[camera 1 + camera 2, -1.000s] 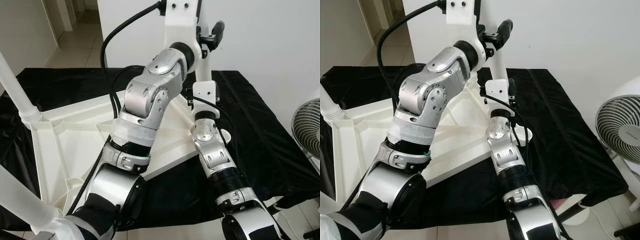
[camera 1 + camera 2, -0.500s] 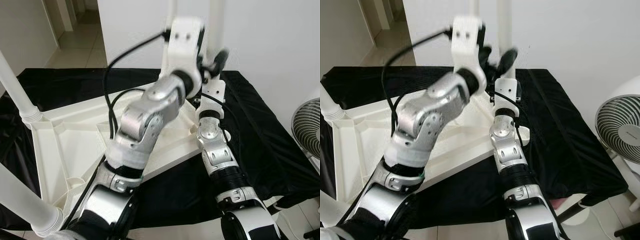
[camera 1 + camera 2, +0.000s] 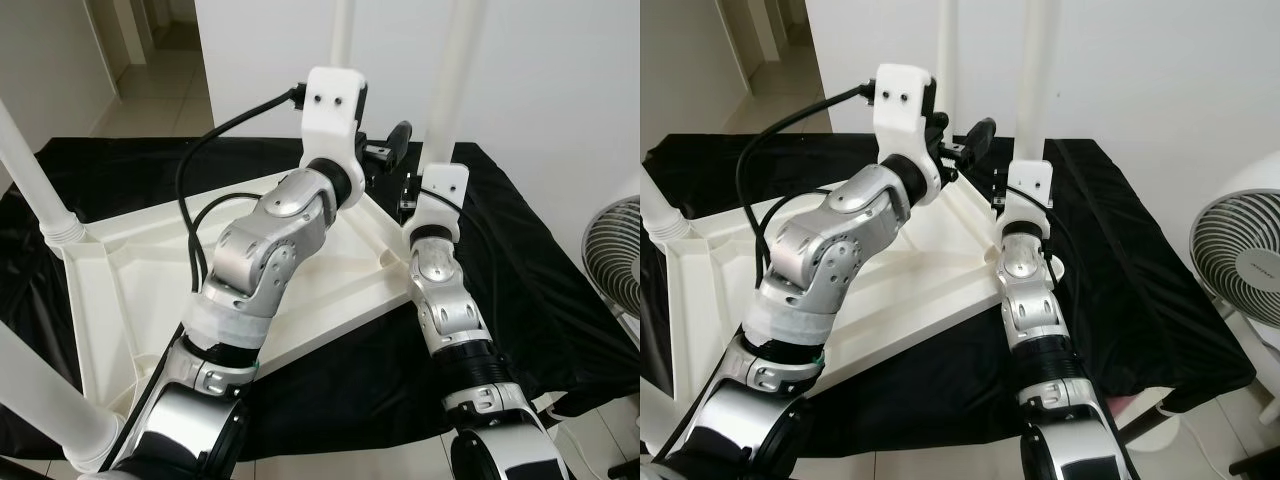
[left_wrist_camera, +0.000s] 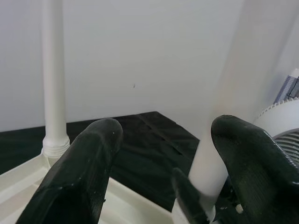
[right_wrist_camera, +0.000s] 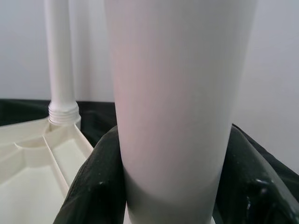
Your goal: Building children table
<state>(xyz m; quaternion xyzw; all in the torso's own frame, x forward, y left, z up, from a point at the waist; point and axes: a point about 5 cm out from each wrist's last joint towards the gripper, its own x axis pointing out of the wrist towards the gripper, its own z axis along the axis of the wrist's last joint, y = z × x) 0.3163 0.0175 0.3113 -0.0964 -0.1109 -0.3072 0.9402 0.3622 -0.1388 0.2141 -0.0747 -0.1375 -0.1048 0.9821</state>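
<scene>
Tabletop (image 3: 120, 175) under black cloth carries the upturned white children's table top (image 3: 130, 290), ribbed underside showing, white legs standing up from its corners. Right gripper (image 5: 163, 186) clamps the near-right leg (image 5: 177, 93) just above its socket. Left gripper (image 4: 159, 154) hangs beside it, fingers (image 4: 79, 172) spread apart, holding nothing. White fan (image 3: 612, 258) stands at right.

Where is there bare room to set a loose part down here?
Free: the black cloth between the right arm and the fan, and the tabletop underside left of the left arm. Crowded: the near-right corner, where the right end effector grips a leg beside the open left end effector.
</scene>
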